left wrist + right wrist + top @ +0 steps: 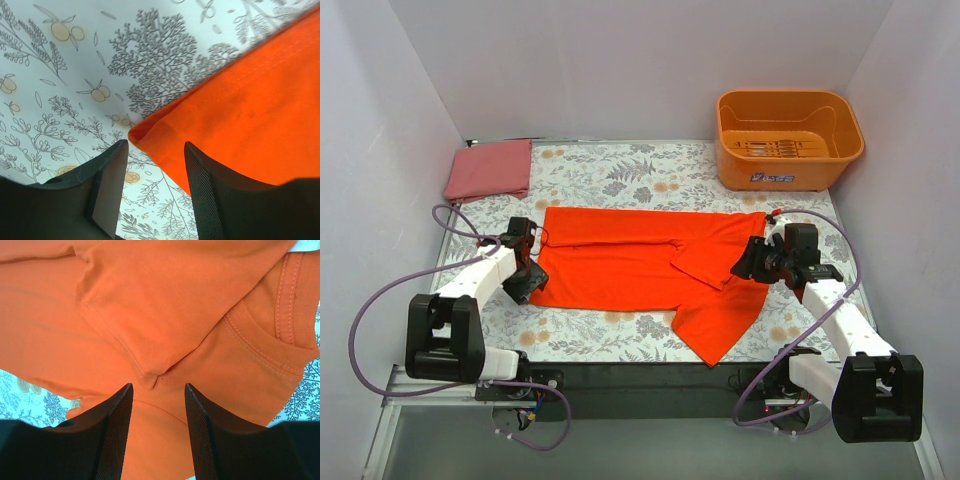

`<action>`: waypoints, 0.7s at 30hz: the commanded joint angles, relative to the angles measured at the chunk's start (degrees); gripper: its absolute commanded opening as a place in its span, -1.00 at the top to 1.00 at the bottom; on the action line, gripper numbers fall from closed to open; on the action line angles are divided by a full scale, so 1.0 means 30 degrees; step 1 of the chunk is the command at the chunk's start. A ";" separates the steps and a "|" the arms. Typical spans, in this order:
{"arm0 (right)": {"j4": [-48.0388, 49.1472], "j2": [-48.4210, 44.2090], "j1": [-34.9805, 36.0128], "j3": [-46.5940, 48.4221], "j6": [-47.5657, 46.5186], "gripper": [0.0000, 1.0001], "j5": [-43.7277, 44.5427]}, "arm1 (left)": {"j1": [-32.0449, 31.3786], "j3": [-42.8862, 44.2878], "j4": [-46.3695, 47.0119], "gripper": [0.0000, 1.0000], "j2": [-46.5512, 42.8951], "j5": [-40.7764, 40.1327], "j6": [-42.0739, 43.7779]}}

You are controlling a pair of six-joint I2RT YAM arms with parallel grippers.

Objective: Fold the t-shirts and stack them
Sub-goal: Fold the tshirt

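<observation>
A vivid orange-red t-shirt (640, 265) lies spread across the middle of the floral table, one sleeve folded in over its body. A duller pinkish-red t-shirt (488, 168) rests as a folded rectangle at the back left. My left gripper (530, 282) is at the orange shirt's left edge; in the left wrist view it (156, 150) stands open, and a hemmed corner of the shirt (150, 131) lies just past the tips. My right gripper (752, 262) hovers over the shirt's right side. It (157, 390) is open above the cloth, with a sleeve corner (150, 379) ahead of the gap.
A rigid orange plastic tub (788, 138) stands at the back right corner. The floral table cover (620, 170) is ringed by white walls on three sides. Purple cables loop beside each arm's base at the near edge.
</observation>
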 commanded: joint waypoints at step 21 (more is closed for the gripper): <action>0.1242 -0.0550 0.0098 -0.1023 -0.0592 -0.06 0.0758 | 0.0031 -0.2576 0.2532 0.35 -0.0614 -0.0660 -0.0805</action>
